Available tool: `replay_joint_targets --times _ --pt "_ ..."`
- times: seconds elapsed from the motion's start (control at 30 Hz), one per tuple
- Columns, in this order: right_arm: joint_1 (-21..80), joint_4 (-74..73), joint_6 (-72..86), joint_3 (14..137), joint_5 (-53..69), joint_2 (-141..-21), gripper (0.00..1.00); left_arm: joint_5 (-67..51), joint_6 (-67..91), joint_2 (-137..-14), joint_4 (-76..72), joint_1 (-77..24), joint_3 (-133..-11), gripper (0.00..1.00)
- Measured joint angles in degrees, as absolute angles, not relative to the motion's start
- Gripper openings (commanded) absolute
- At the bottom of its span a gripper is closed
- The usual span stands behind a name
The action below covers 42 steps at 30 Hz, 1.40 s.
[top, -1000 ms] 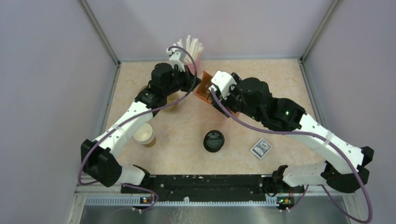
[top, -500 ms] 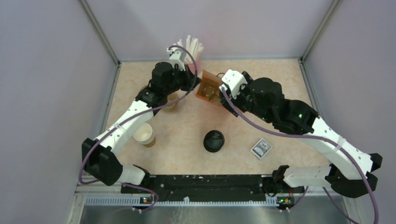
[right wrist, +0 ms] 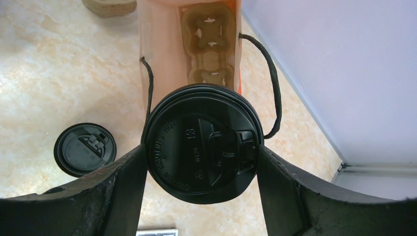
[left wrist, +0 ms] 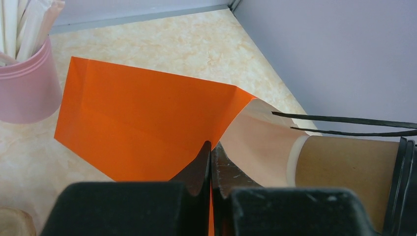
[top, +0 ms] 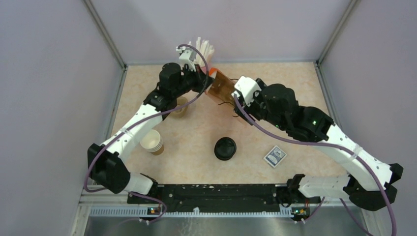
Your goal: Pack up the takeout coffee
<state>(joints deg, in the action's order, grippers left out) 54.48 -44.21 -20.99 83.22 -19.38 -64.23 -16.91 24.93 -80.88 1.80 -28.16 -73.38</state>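
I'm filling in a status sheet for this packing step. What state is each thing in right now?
orange bag: tipped over, mouth open, edge pinched by the left gripper.
takeout coffee: lidded, held sideways by the right gripper, base at the bag's mouth.
loose black lid: lying flat, on no cup.
lidless paper cup: upright, open.
pink cup: upright, holding straws.

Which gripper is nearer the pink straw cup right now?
Left. The left gripper, pinching the orange bag, sits just beside the pink straw cup; the right gripper, holding the takeout coffee, is across the bag.
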Motion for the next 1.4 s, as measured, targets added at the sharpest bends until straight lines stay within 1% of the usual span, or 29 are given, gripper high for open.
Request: replay_joint_targets --times 0.8,1.17,1.4 --pt "51.7 -42.9 -22.0 84.5 -16.3 -64.1 0.66 -19.2 24.4 -81.3 1.2 -27.8 -71.9 0.00" --pt "51.6 -42.9 -21.5 84.4 -15.9 -60.2 0.65 -19.9 24.4 -82.6 1.2 -27.6 -71.9 0.00" --pt "51.5 -41.5 -22.1 78.8 -14.6 -59.7 0.66 -20.8 24.8 -83.7 1.3 -27.5 -71.9 0.00"
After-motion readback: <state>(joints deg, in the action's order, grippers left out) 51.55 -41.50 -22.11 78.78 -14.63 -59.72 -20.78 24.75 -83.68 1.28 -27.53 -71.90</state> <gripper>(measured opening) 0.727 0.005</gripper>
